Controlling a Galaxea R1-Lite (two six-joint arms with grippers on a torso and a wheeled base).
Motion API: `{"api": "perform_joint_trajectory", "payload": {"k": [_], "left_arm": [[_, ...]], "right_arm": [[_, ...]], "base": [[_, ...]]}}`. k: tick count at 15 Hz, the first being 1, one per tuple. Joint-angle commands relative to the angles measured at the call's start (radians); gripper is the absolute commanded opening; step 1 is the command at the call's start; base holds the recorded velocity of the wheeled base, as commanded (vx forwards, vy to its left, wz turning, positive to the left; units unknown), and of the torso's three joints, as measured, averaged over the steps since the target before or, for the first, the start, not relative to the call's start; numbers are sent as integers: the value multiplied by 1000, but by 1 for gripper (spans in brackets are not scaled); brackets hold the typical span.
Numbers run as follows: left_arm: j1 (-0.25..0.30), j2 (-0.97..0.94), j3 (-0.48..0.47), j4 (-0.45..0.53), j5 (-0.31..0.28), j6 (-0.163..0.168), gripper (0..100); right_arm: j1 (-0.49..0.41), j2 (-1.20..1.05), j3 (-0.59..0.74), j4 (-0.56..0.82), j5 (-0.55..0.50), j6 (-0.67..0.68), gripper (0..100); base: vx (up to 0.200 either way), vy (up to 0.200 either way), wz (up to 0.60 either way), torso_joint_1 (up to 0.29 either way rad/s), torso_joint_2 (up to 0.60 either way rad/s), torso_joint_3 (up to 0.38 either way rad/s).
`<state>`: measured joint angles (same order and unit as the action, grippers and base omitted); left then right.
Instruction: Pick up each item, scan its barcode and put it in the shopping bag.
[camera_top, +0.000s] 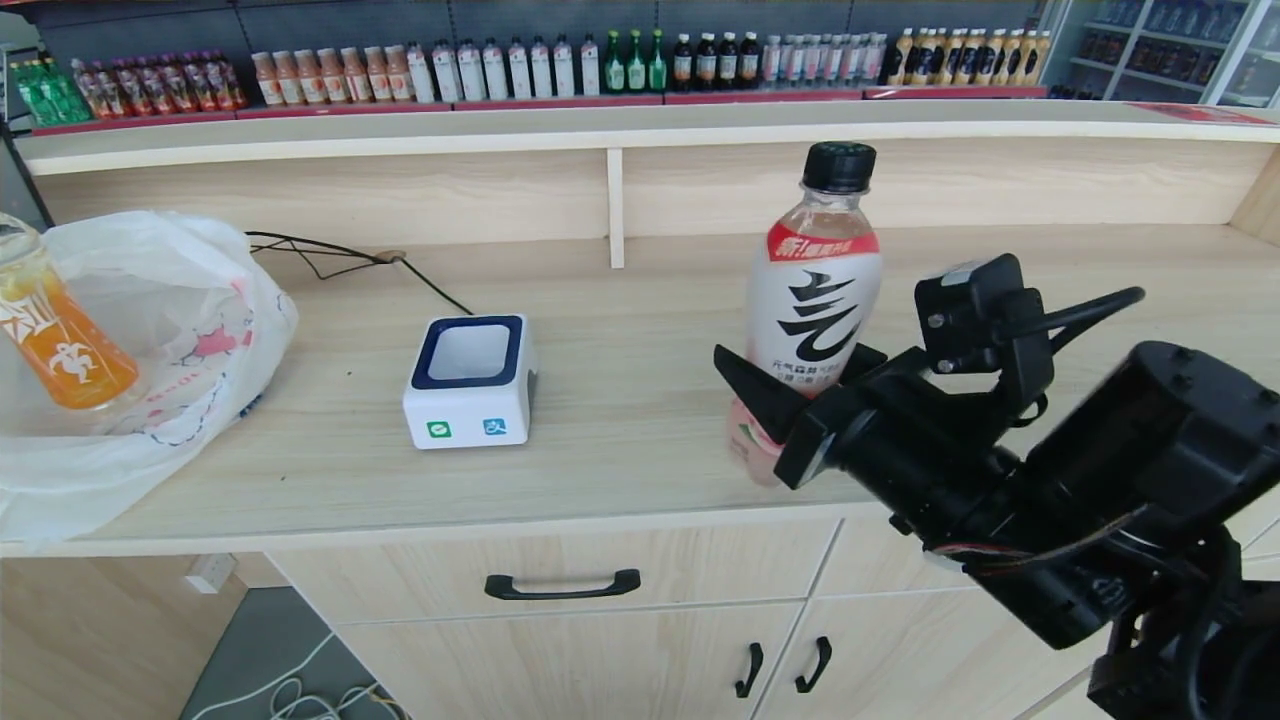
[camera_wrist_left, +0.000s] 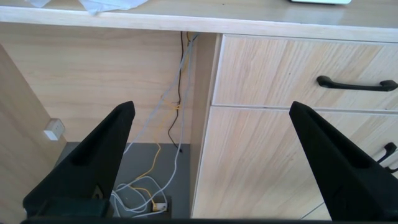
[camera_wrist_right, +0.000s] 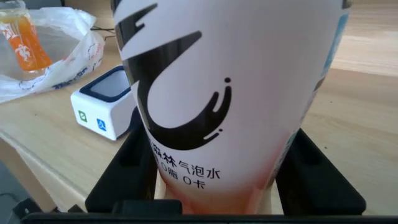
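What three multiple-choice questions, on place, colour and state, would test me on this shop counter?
1. Where is the orange drink? A in the left pincer; B beside the tall bottle; C in the plastic bag.
2. What colour is the tall bottle's cap? A red; B black; C white.
3. The left pincer is: A open and empty; B shut on the drink; C holding the bag.
1 C, it sits inside the bag. 2 B, the cap is black. 3 A, its fingers stand wide apart, nothing between.

Head above; wrists close; shared scanner (camera_top: 470, 385)
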<state>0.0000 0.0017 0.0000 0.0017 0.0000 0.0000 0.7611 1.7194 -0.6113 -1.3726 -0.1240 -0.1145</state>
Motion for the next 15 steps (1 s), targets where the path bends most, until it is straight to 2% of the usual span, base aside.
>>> {"api": "perform_joint_trajectory", "payload": {"k": [1, 3, 5, 9, 12, 15], "left_arm": [[0, 0, 0, 0, 0, 0, 100], [0, 0, 0, 0, 0, 0, 100], [2, 0, 0, 0, 0, 0, 100], [2, 0, 0, 0, 0, 0, 100], [0, 0, 0, 0, 0, 0, 100], [2, 0, 0, 0, 0, 0, 100]], "right_arm": [[30, -67, 84, -16, -2, -65, 0], [89, -78, 173, -76, -5, -166, 0], [139, -78, 205, -106, -8, -258, 0], [213, -83, 202, -148, -9, -449, 0], [334, -78, 194, -152, -11, -597, 0], [428, -72, 194, -152, -59, -679, 0]], "base": [[0, 0, 0, 0, 0, 0], [0, 0, 0, 0, 0, 0], [0, 0, 0, 0, 0, 0], [0, 0, 0, 0, 0, 0], [0, 0, 0, 0, 0, 0], [0, 0, 0, 0, 0, 0]]}}
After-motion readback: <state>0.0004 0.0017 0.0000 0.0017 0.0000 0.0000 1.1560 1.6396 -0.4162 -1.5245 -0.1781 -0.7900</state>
